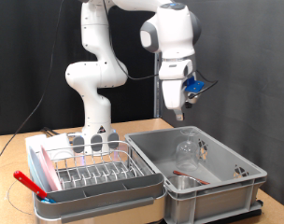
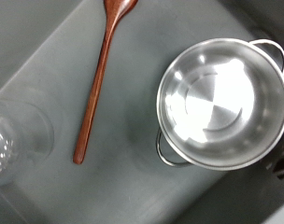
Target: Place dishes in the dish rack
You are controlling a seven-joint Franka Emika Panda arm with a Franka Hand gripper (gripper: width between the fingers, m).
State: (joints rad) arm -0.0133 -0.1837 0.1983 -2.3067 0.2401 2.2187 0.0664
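A: Where's your tool [image 1: 178, 116]?

B: High above the grey tub [image 1: 226, 182], pointing straight down, nothing between its fingers. You can't tell whether they're spread; the wrist view doesn't show them.

A: And the dishes?

B: Below it, on the tub floor: steel bowl [image 2: 221, 101], brown wooden spoon [image 2: 98, 77] beside it lying lengthwise along the tub, glass [image 2: 13, 145] near the spoon's end. The rack [image 1: 91, 171] sits at the exterior view's left.

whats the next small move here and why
Probably lower the gripper straight down into the grey tub toward the steel bowl. It hangs well above the tub with nothing seen between its fingers, and the wrist view shows the bowl, the brown wooden spoon and the clear glass lying on the tub floor, not in the dish rack.
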